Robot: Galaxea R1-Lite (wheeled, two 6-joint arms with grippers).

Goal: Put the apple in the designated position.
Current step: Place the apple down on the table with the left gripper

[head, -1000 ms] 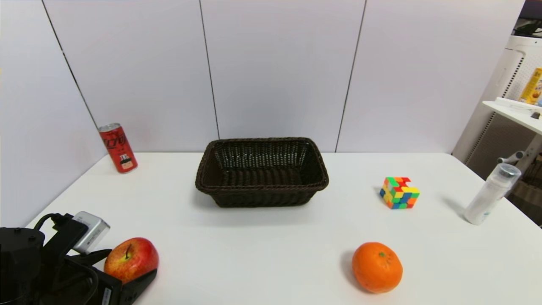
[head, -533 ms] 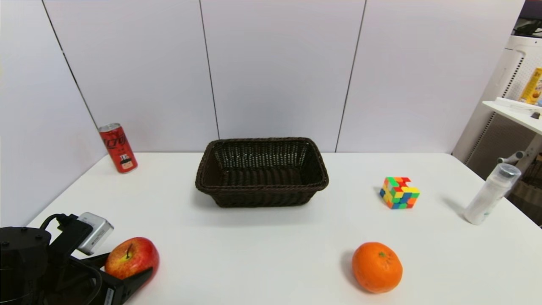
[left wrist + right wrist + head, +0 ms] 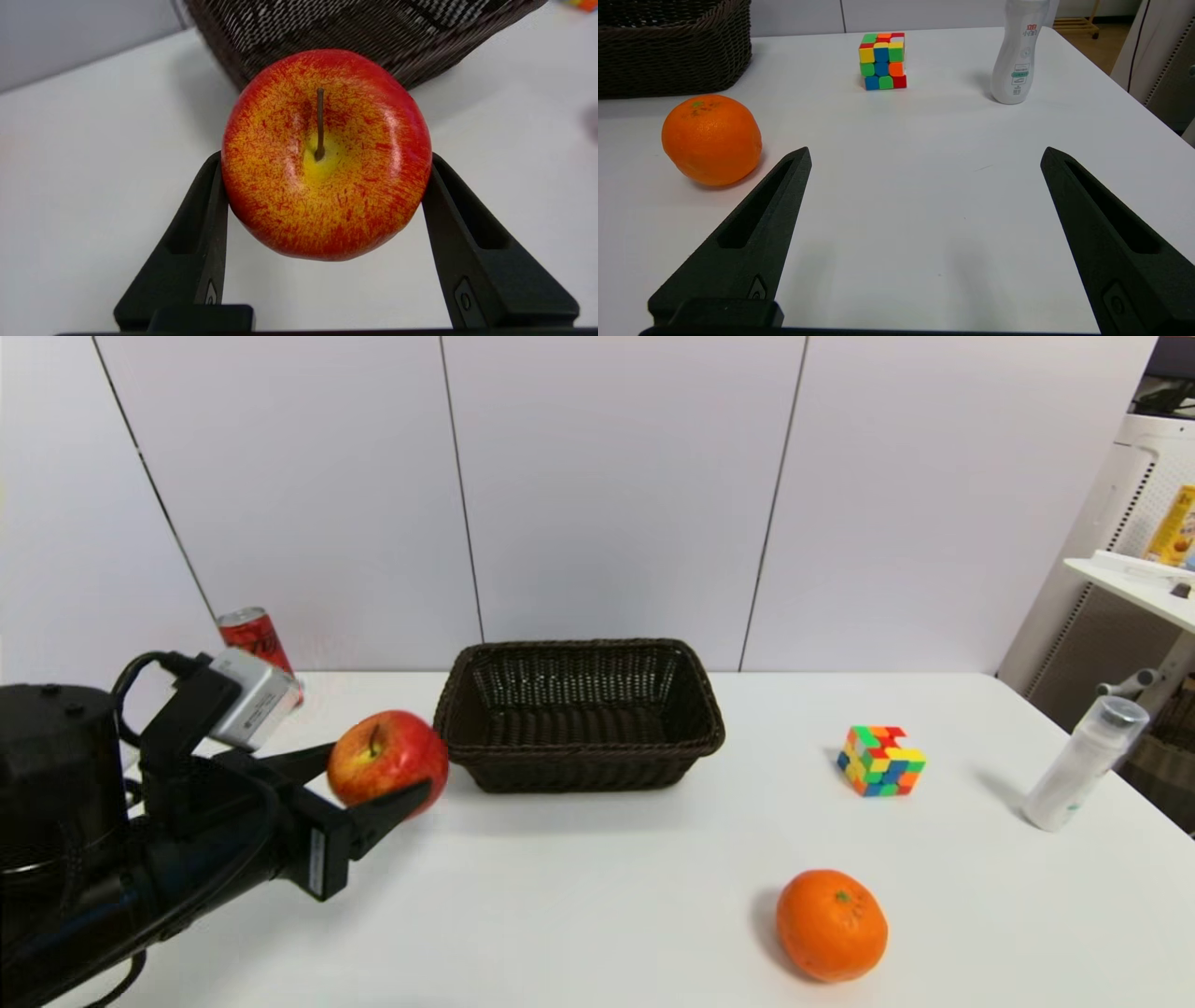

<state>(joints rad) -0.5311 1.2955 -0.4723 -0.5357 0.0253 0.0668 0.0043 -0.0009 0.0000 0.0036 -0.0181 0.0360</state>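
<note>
White table (image 3: 597, 915) with basket (image 3: 578, 713), can (image 3: 252, 633), cube (image 3: 880, 761), bottle (image 3: 1081, 764), orange (image 3: 831, 924).

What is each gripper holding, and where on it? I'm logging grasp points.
The left gripper holds the apple by its two opposite sides, stem toward the camera. The right gripper is open and holds nothing.

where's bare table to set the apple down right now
Widest free patch: the near-centre tabletop, bordered by the basket behind, the orange to the right and the left gripper holding the apple. Crowded: the gap between apple and basket. The right gripper waits open beside the orange.
</note>
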